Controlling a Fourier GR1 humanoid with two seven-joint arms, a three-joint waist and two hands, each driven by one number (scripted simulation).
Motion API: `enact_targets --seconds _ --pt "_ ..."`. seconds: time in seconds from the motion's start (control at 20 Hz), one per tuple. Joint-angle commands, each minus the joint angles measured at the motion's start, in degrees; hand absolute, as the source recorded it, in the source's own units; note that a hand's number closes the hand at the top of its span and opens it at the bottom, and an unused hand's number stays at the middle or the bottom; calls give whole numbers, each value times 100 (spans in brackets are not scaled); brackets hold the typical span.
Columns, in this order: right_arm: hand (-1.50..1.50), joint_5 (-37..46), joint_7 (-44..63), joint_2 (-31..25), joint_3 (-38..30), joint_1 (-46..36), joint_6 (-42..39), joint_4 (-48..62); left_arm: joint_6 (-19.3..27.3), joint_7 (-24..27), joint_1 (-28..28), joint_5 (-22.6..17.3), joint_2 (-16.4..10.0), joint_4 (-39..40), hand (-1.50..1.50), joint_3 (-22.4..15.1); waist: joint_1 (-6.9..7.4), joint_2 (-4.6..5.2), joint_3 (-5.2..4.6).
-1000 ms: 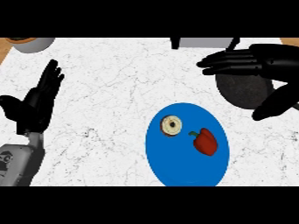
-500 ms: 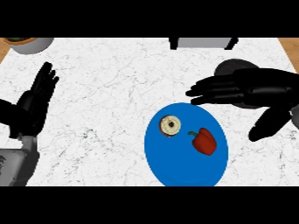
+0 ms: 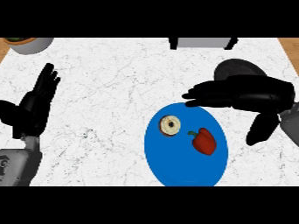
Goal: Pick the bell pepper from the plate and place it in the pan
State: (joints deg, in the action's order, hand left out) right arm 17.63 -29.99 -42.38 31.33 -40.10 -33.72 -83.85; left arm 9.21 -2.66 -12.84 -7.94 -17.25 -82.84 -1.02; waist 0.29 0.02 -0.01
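Your right hand [image 3: 245, 95] is hanging spread wide over the far rim of the blue plate [image 3: 178, 168], holding nothing.

The bell pepper [image 3: 204, 141] is lying on the plate's right half, just beside a pale ring-shaped food item [image 3: 171, 125]. In your view it is sitting nearer you than the palm, apart from the hand. The fingers are pointing straight leftward across the plate's top edge, and the thumb is hanging down just right of the pepper. The dark pan [image 3: 237, 69] is showing behind the hand, partly hidden. Your left hand [image 3: 31, 109] is resting open at the left, fingers up.
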Motion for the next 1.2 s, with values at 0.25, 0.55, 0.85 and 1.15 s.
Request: enact_targets --seconds 0.25,0.55,0.85,1.15 --pt "-150 1004 -766 490 277 -21 -169 850 -239 -157 -150 -14 -41 53 0 194 40 11 2" --pt "-150 1269 -608 408 626 140 -313 263 -96 67 -56 127 170 135 0 199 -11 -9 0" --pt "-150 2018 -800 924 787 277 293 873 -197 166 42 243 196 94 0 234 20 6 1" --pt "-150 2903 -537 754 1013 484 668 608 -238 -249 -143 216 215 28 0 282 -22 -4 1"
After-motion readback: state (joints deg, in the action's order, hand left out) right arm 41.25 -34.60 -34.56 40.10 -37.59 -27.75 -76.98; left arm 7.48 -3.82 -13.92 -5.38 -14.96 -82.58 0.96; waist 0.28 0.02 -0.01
